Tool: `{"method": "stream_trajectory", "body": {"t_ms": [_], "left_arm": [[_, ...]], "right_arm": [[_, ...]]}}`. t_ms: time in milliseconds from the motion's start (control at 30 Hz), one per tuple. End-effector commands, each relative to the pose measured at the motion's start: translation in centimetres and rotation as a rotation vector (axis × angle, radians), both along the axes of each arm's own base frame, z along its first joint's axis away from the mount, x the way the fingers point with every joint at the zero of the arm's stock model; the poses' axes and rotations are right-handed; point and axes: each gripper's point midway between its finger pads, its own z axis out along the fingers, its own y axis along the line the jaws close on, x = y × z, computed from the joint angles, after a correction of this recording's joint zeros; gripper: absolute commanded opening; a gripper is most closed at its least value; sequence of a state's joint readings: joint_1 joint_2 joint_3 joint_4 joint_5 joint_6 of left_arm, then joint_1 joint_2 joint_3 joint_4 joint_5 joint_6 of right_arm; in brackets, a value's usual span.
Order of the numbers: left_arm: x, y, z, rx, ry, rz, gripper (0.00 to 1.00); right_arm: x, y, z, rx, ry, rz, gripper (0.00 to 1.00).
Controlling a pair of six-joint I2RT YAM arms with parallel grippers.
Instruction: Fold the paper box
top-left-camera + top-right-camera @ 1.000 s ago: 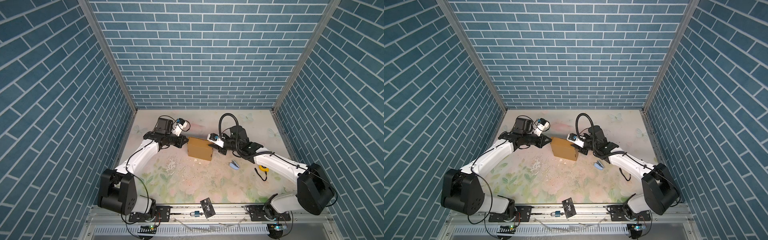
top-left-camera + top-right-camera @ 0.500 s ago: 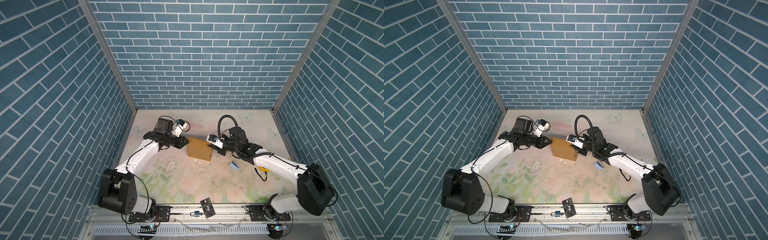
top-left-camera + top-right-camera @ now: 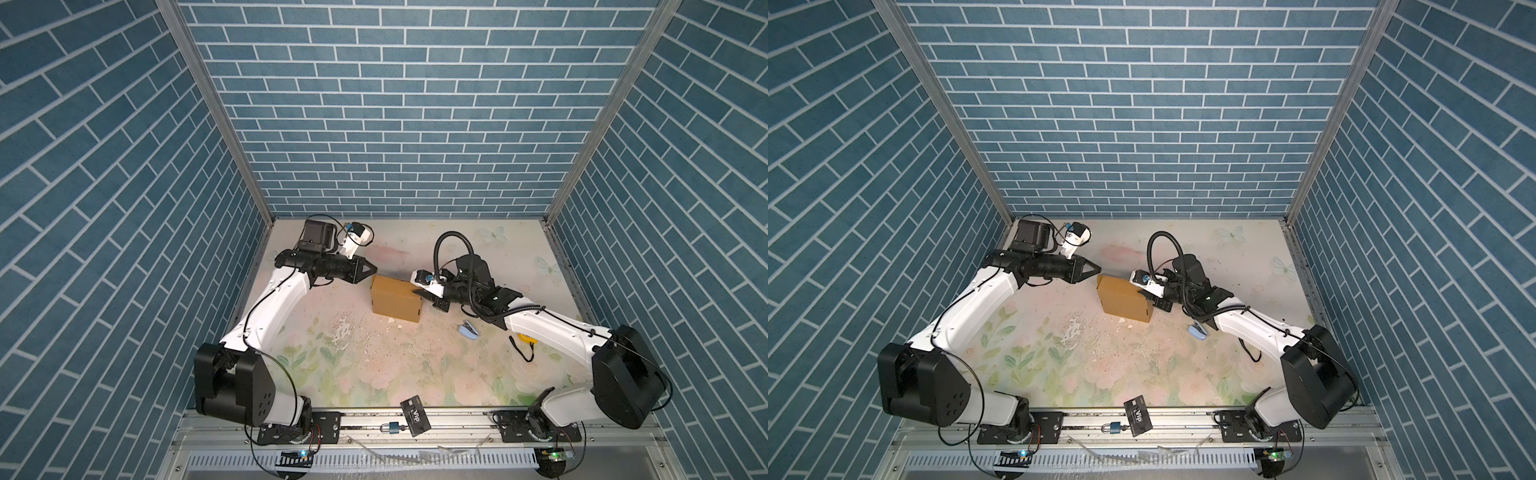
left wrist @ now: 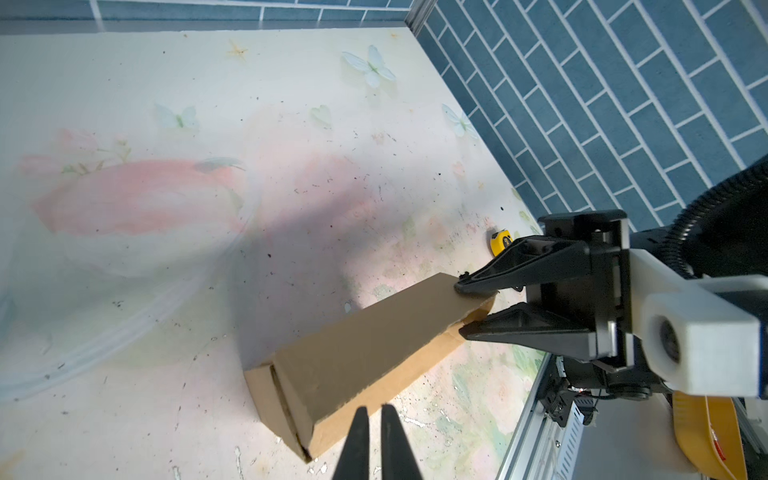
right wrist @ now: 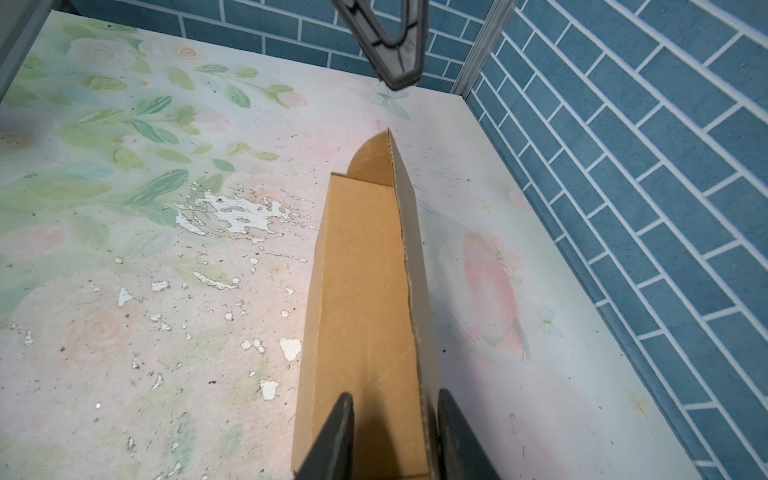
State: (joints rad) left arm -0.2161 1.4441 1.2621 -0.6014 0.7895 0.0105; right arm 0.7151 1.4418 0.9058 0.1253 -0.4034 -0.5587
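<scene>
Shifted slightly left since before, the paper box [image 3: 395, 297] is gripped at 3 o'clock by the right end effector [image 3: 419, 294]; the left end effector [image 3: 375, 267] is closed, empty.

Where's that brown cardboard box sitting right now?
In both top views the paper box sits near the middle of the table between the arms: the right gripper clamps its right end, the shut left gripper hovers by its far left corner.

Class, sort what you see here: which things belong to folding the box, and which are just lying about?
Job: paper box; right gripper, clamped on its wall; left gripper, shut near its corner.
Lying about: VIP card; padlock; small blue object; yellow tape measure.
</scene>
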Motion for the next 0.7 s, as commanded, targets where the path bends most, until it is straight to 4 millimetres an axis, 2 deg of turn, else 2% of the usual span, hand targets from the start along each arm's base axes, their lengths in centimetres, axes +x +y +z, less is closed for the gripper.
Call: {"method": "stream_trajectory", "body": {"t_ms": [0,167,500,667], "left_arm": [[0.1,-1.2,-0.3,-0.035,0.047,-0.025,0.07],[0.2,-2.5,-2.1,0.014,0.060,-0.056,0.06],[-0.1,-2.1,-4.8,0.043,0.094,-0.022,0.03],[-0.4,-1.8,-5.5,0.057,0.103,-0.017,0.03]], "right_arm": [[-1.3,-0.7,-4.3,-0.097,0.100,0.006,0.32],[-1.3,-0.5,-4.3,-0.102,0.097,0.003,0.32],[-1.4,-0.7,-4.9,-0.094,0.094,-0.006,0.32],[-1.6,-0.6,-5.3,-0.101,0.097,-0.007,0.32]]}}
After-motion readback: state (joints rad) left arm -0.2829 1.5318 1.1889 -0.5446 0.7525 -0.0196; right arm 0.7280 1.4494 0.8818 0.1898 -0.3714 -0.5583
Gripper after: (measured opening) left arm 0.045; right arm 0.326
